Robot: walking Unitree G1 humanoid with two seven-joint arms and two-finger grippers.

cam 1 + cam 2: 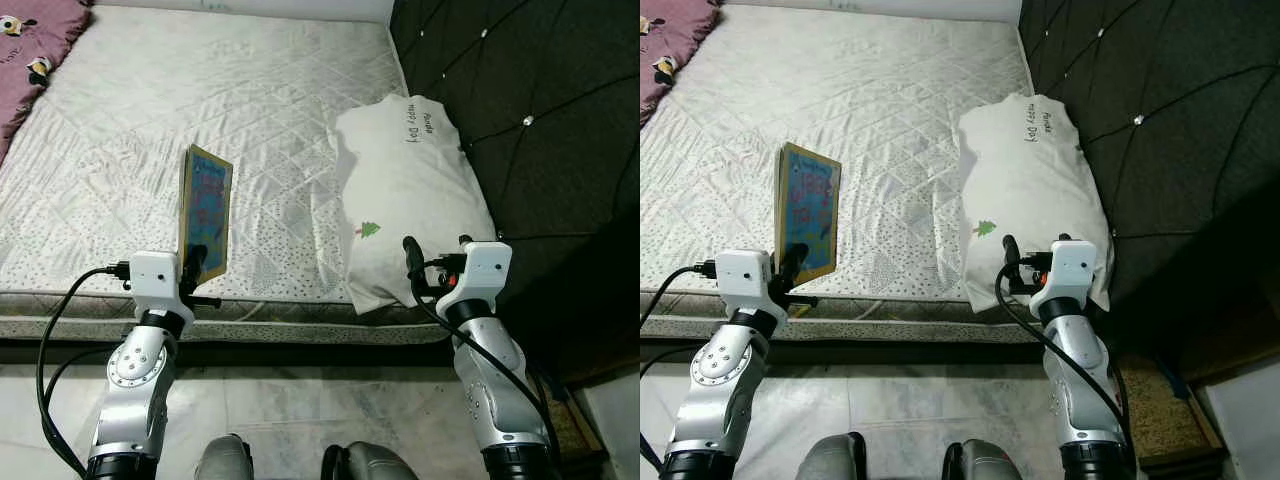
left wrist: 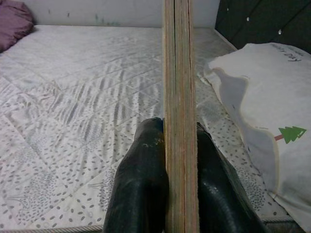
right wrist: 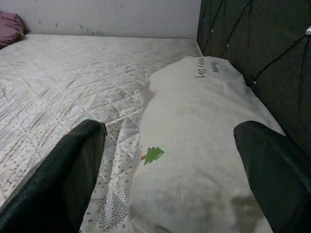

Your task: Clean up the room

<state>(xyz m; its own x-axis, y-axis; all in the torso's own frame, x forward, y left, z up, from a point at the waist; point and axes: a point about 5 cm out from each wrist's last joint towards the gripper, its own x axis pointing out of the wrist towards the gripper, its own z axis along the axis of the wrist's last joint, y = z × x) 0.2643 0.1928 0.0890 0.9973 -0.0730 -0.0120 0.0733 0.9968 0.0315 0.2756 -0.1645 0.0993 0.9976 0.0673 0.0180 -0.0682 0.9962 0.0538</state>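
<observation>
A bare white quilted mattress (image 1: 200,130) is seen from above, with a dark tufted headboard (image 1: 520,110) along its right side. A thin book (image 1: 205,212) with a colourful blue cover is held upright on its edge above the near part of the mattress. It is clamped at its lower edge by the left gripper (image 1: 198,262), whose two black fingers (image 2: 141,194) are pressed against either side of it. To the right, a white pillow (image 1: 410,190) printed with a small green tree is laid along the mattress beside the headboard. The right gripper (image 1: 436,262) is held at the pillow's near end, its fingers (image 3: 63,179) spread wide apart with nothing between them. A purple blanket (image 1: 35,40) lies at the far left corner. Pale floor tiles (image 1: 300,410) are seen below the bed.
</observation>
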